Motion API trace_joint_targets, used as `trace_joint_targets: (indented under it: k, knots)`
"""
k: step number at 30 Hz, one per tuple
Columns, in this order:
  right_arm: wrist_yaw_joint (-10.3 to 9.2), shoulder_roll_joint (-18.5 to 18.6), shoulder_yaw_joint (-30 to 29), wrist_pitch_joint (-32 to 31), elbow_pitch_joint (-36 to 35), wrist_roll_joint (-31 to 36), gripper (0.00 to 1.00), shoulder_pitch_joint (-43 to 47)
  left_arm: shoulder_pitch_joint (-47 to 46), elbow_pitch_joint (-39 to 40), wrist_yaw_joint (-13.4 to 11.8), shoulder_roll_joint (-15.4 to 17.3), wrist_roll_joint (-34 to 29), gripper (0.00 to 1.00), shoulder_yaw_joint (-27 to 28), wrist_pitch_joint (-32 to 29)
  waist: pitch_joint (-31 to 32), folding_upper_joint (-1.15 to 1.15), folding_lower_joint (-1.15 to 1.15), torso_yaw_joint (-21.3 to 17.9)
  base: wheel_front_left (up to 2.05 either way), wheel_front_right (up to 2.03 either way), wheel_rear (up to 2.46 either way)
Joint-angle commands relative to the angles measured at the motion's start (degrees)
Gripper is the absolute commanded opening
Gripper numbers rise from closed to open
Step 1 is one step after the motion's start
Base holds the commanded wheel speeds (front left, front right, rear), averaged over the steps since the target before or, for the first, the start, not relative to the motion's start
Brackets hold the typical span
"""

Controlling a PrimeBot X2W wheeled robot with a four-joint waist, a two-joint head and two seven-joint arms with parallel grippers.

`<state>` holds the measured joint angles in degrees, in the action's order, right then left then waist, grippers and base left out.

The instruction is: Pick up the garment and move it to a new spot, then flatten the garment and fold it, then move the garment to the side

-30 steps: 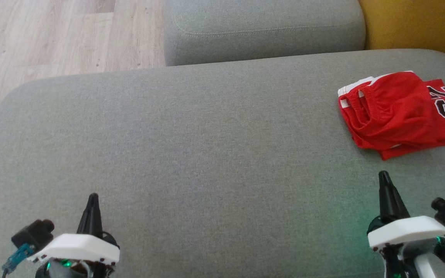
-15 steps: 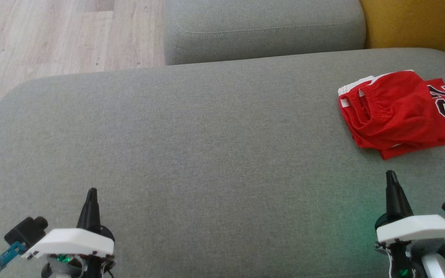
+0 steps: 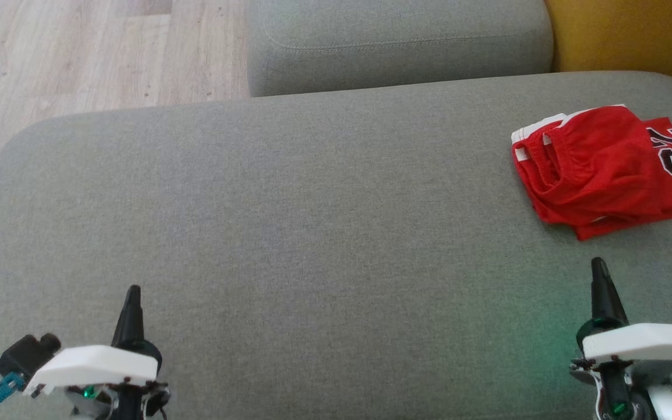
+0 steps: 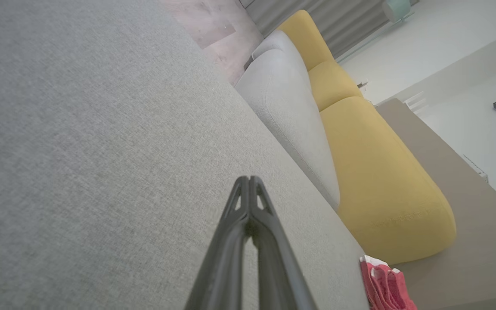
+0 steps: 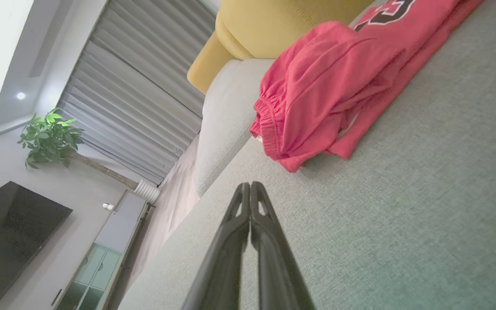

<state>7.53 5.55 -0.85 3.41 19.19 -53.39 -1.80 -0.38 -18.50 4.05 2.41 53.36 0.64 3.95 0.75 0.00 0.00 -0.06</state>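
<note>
Holding clear of the garment, both grippers closed and empty

I find the red garment [image 3: 610, 169] lying at the far right of the grey seat cushion [image 3: 312, 204], in a compact layered stack, its right end cut off by the edge of the head view. A white-trimmed elastic band shows at its left end and a printed number towards its right, so I take its long axis to run left to right across the cushion.

The right gripper [image 3: 599, 269] sits at the near right, fingers pressed together, holding nothing. Its tips point away from me towards the near edge of the garment, which lies straight ahead and apart from it, bare cushion between. The left gripper [image 3: 132, 293] sits at the near left, likewise clenched and empty, well apart from the garment with the width of the cushion between.

Judgement: the right arm is plainly the nearer one. Any further handling would fall to it, by a reach forward to the far side, meeting the long edge broadside. The garment appears folded and set to the side; I judge the task at or close to its finish
</note>
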Motion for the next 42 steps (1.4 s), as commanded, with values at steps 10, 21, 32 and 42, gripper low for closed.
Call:
trace_joint_targets:
  k: [10, 21, 32, 42]
  knots:
    - [-0.03, -0.51, -0.89, -2.07, -2.77, -7.35, 0.00, -3.60, -3.92, 2.62, 1.05, 0.38, 7.27, 0.00, 2.08, -1.98, -0.16, 0.00, 0.00, 0.01, 0.00, 0.00, 0.00]
    - [-0.03, -0.98, -1.94, -3.79, -3.29, -14.23, 0.00, -3.77, -4.34, 3.02, 1.57, 0.40, 14.17, 0.00, 2.91, -3.84, -0.33, 0.00, 0.00, 0.02, 0.00, 0.00, 0.00]
    - [-0.03, -1.50, -3.09, -5.66, -3.86, -21.72, 0.00, -3.96, -4.79, 3.45, 2.14, 0.42, 21.69, 0.00, 3.82, -5.85, -0.51, 0.00, 0.00, 0.03, 0.00, 0.00, 0.00]
    - [-0.04, -1.89, -3.95, -7.07, -4.29, -27.35, 0.00, -4.10, -5.13, 3.77, 2.57, 0.44, 27.34, 0.00, 4.51, -7.37, -0.65, 0.00, 0.00, 0.04, 0.00, 0.00, 0.00]
